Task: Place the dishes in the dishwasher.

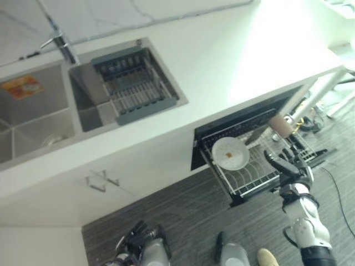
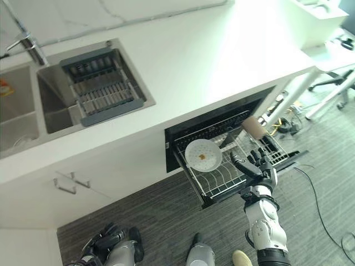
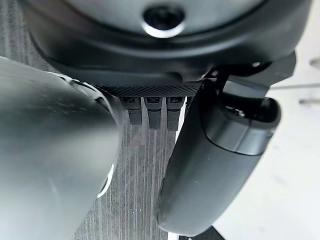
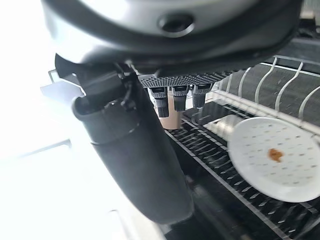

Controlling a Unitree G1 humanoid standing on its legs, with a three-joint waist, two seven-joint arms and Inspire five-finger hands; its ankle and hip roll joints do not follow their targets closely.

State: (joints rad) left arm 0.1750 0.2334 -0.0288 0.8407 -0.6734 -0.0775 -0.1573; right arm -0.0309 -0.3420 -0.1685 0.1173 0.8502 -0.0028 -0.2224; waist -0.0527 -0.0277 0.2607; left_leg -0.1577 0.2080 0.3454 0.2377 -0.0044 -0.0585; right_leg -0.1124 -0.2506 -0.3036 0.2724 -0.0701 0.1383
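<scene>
A white plate (image 1: 230,153) with an orange smear stands on edge in the pulled-out wire rack (image 1: 252,180) of the dishwasher under the counter. The plate (image 4: 277,157) also shows past the fingers in the right wrist view. A beige cup (image 1: 281,126) sits in the rack further back, to the plate's right. My right hand (image 2: 256,166) hovers over the rack's front right part, just right of the plate, open and holding nothing. My left hand (image 1: 138,238) hangs low over the floor at the lower left, open and empty, with its thumb (image 3: 215,160) relaxed.
The white counter (image 1: 222,72) runs above the dishwasher. A double steel sink (image 1: 44,122) with a grey drainer basket (image 1: 136,83) and a faucet (image 1: 61,44) lies to the left. Grey wood-look floor (image 1: 183,210) spreads in front. White table legs (image 2: 327,94) stand at the far right.
</scene>
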